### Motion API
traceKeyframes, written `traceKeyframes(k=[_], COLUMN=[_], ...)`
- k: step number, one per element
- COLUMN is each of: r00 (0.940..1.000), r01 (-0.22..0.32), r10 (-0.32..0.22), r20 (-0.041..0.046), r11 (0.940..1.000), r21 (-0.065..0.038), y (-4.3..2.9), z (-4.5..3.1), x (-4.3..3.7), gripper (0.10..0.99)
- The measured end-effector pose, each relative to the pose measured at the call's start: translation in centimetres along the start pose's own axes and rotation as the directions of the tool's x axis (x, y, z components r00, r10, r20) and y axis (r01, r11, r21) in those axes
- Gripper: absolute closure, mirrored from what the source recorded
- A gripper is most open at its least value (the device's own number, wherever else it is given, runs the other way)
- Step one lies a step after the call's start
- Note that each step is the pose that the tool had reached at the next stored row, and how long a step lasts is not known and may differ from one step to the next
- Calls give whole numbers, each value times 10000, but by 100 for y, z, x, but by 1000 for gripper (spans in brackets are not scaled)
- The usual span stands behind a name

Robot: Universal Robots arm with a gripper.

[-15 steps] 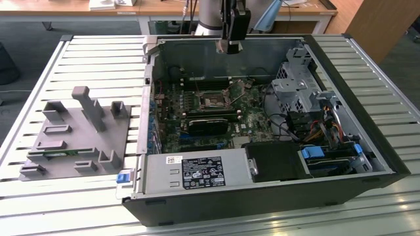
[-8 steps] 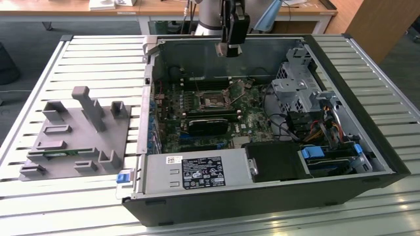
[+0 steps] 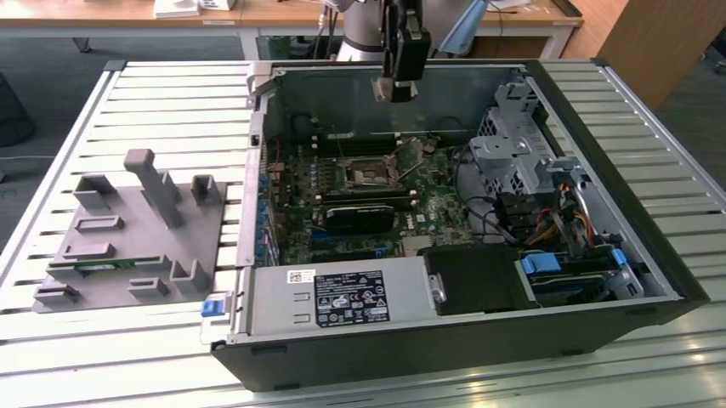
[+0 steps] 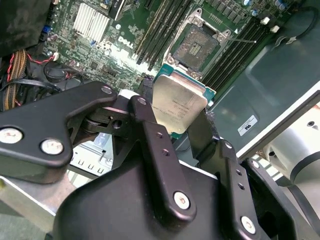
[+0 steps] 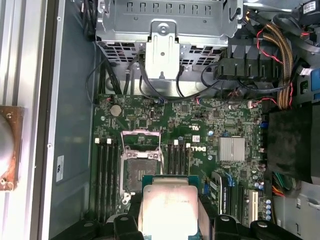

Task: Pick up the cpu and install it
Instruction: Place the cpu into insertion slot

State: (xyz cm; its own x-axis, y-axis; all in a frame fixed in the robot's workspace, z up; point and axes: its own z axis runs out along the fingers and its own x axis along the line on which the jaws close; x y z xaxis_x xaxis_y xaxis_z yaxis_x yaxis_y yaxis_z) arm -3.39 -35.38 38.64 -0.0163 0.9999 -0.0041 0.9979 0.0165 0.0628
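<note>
Now the cpu hangs clamped above the open board, not yet seated
Computer case [image 3: 454, 348] lies open, motherboard [image 5: 200, 130] exposed, its socket [image 4: 197, 45] bare; the gripper [image 4: 172, 112] pinches the cpu [image 4: 181, 100] by opposite edges, still high above the socket. My judgement: a tilted or off-centre lowering could bend the socket's contacts, and so thin a grip could let the chip slip

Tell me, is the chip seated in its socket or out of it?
Out. The gripper holds the chip clamped above the board, and the socket lies bare.
</note>
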Motion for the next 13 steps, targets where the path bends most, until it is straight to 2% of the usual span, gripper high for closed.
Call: traceKeyframes(k=[7, 13], r00=[9994, 9995], r01=[-344, -322], r10=[344, 322], r20=[20, 19], r11=[9994, 9995], r21=[1, 0], y=[-9, -53], z=[49, 113], x=[9, 12], gripper=[561, 561])
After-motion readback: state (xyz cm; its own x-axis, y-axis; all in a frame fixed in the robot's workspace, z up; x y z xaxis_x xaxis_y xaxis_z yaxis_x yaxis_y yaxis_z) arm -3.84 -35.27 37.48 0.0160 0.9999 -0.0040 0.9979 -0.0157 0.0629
